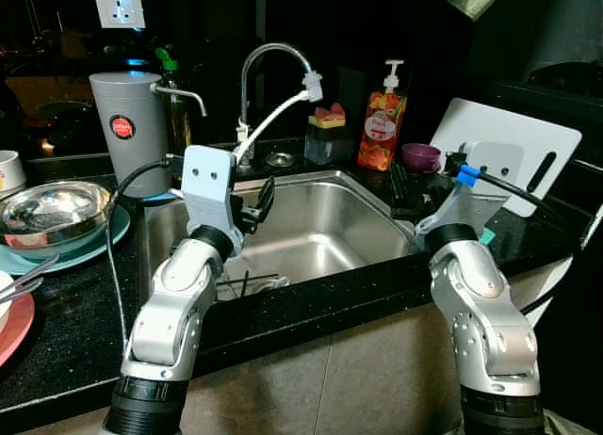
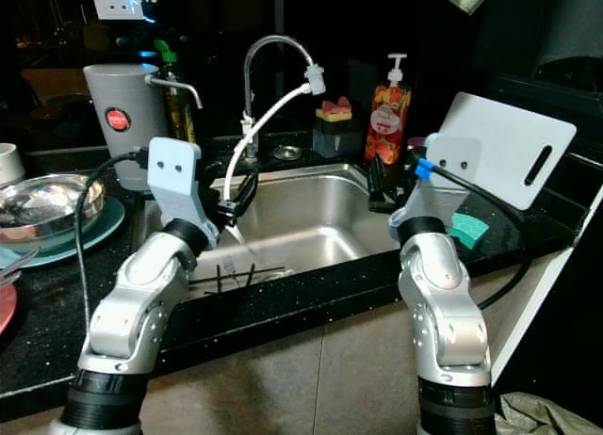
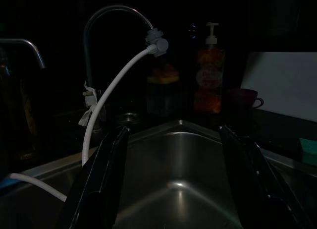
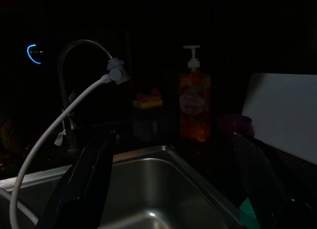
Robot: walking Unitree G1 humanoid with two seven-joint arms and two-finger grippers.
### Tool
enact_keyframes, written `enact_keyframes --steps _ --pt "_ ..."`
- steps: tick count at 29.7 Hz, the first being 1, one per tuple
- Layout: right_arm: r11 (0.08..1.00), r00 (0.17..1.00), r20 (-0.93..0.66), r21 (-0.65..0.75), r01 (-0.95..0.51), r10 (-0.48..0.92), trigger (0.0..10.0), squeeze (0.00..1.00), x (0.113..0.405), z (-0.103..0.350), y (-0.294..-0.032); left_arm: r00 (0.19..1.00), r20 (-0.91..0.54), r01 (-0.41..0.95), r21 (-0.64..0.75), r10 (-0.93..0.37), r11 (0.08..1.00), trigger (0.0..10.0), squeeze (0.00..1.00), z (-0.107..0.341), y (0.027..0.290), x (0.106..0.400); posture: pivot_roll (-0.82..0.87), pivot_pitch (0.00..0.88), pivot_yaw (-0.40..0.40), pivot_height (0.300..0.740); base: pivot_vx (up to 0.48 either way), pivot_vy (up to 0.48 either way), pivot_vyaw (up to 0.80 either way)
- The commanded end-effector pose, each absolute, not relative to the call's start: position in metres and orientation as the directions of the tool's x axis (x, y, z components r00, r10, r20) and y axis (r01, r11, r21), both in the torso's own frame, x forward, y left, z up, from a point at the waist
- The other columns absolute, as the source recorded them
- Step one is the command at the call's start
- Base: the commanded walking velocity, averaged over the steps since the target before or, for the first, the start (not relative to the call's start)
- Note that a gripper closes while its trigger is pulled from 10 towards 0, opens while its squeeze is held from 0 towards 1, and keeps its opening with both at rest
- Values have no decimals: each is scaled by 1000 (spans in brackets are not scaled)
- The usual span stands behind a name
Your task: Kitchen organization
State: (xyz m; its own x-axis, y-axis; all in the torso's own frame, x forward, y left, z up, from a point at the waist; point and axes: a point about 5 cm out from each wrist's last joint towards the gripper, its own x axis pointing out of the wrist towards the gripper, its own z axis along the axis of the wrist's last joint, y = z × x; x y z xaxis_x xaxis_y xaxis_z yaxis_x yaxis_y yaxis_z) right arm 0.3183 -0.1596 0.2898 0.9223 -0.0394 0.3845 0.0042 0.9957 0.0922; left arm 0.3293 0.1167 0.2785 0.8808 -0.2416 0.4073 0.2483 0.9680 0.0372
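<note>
A stainless-steel sink (image 1: 363, 195) is set into a black countertop (image 1: 75, 313) straight ahead, and dark utensils, seemingly forks (image 1: 250, 282), lie on its bottom near the front left corner. Both grippers are held over the basin. The left gripper (image 1: 262, 201) hangs above the sink's left side with its two black fingers (image 3: 101, 177) spread apart and holding nothing. The right gripper (image 2: 375, 188) is over the sink's right edge, its fingers (image 4: 86, 174) also parted and empty.

Behind the basin rises a curved faucet (image 1: 268, 63), with a white hose (image 1: 273, 120) fixed to its spout and trailing down to the left. Right of the faucet, at the far edge of the counter, stands a small caddy holding a yellow-and-red sponge (image 1: 327, 117), then an orange soap pump bottle (image 1: 382, 124), then a purple mug (image 1: 421, 156). A white cutting board (image 1: 528, 148) leans at the far right, and a teal sponge (image 2: 468, 230) lies on the counter near the right arm.

Left of the sink stands a grey cylindrical water dispenser (image 1: 127, 124) with a tap. Nearer and further left, a steel bowl (image 1: 52, 214) sits on a teal plate (image 1: 99, 242), with a red plate (image 1: 14, 327) at the near-left edge.
</note>
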Motion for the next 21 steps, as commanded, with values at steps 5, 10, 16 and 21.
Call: enact_keyframes --steps 5,10,16,21 --pt "996 924 381 88 6 -39 10000 0 320 288 -159 874 417 254 42 -248 966 10000 0 282 115 330 34 0 -75 740 0 0 0" --pt "996 924 381 88 7 -40 10000 0 319 288 -160 873 418 256 41 -250 966 10000 0 282 114 330 31 0 -73 740 0 0 0" --pt "996 923 382 88 8 -42 10000 0 319 288 -160 872 420 259 41 -252 965 10000 0 283 113 330 30 0 -72 740 0 0 0" --pt "996 924 381 86 9 -41 10000 0 319 288 -160 872 421 258 40 -251 965 10000 0 283 114 331 30 0 -72 740 0 0 0"
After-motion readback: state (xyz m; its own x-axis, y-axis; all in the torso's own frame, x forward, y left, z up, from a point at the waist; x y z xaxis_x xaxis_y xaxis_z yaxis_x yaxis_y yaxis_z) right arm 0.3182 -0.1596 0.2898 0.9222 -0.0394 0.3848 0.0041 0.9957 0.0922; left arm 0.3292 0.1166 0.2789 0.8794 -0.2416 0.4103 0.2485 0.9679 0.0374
